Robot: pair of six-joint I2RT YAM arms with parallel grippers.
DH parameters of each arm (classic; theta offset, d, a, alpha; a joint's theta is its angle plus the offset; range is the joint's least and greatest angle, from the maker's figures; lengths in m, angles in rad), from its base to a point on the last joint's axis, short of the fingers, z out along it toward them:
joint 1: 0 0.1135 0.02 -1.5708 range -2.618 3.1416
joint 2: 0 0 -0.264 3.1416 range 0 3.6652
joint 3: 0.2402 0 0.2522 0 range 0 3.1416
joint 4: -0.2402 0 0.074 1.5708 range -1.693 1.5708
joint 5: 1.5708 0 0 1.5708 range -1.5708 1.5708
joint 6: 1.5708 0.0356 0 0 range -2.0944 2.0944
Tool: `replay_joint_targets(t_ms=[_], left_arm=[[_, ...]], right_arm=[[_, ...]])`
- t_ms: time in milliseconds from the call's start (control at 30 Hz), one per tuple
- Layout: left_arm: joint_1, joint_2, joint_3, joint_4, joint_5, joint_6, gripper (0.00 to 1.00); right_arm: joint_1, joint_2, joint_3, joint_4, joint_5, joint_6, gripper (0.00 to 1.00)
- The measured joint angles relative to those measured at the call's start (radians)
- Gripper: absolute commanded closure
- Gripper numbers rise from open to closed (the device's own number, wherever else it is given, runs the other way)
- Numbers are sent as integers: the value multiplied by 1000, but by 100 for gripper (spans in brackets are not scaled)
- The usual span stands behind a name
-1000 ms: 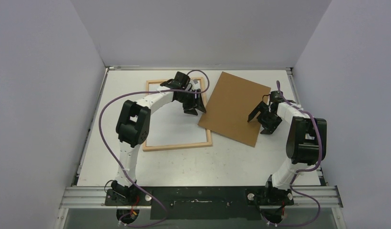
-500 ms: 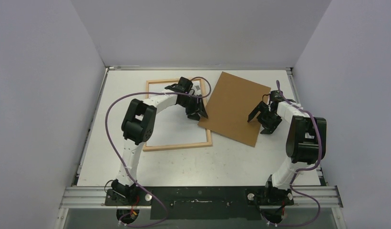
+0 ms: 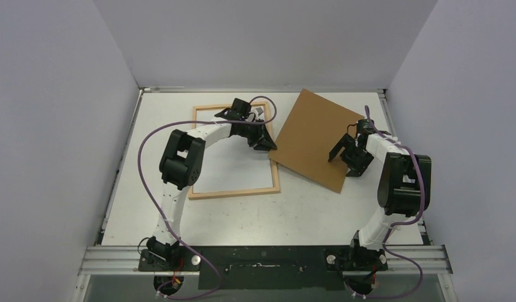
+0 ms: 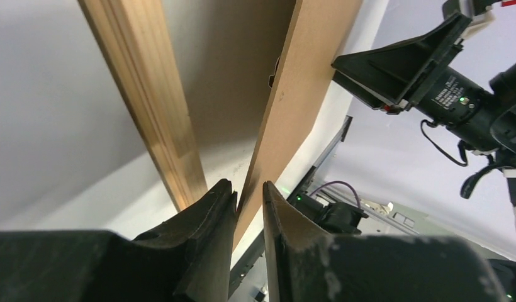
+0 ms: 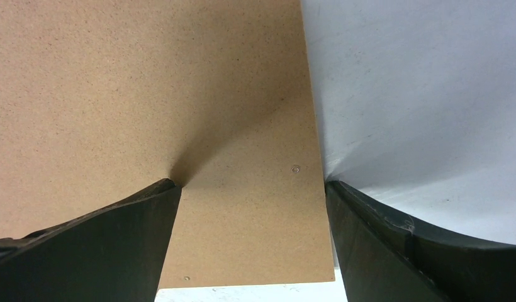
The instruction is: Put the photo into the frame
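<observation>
The light-wood frame [image 3: 233, 190] lies flat on the table at centre left, and its right rail shows in the left wrist view [image 4: 148, 94]. The photo is not in view. A brown backing board [image 3: 312, 141] lies to the right of the frame with its left edge raised. My left gripper [image 3: 263, 143] is partly open around that left edge [image 4: 299, 94], its jaws [image 4: 248, 187] not yet pinching the thin board. My right gripper [image 3: 345, 155] is open at the board's right edge [image 5: 148, 94], with one finger over the board and the other over the bare table [image 5: 252, 184].
White walls enclose the table on the left, back and right. A metal rail [image 3: 262, 258] with the arm bases runs along the near edge. My right gripper shows from the side in the left wrist view [image 4: 400, 69].
My left gripper moved right off the frame to the board's left edge and partly closed around it. That edge rose and the board turned slightly. The right arm hardly moved.
</observation>
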Motion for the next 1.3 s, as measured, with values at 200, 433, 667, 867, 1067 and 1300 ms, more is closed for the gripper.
replay_joint_targets(t_ms=[200,433,667,867,1067,1300], left_arm=[[0,0,-4,65,38,-58,72],[0,0,-6,117,78,-83,67],[0,0,-8,122,87,-84,76],[0,0,-10,115,87,-79,100],[0,0,-9,114,102,-59,100],[7,0,-3,114,131,-57,100]], right_arm=[[-4,0,0,1,3,-5,15],[-11,0,0,2,1,-9,16],[-11,2,0,2,1,-17,16],[-12,2,2,2,5,-32,16],[-10,2,7,-3,13,-67,16],[28,-58,21,-27,78,-119,14]])
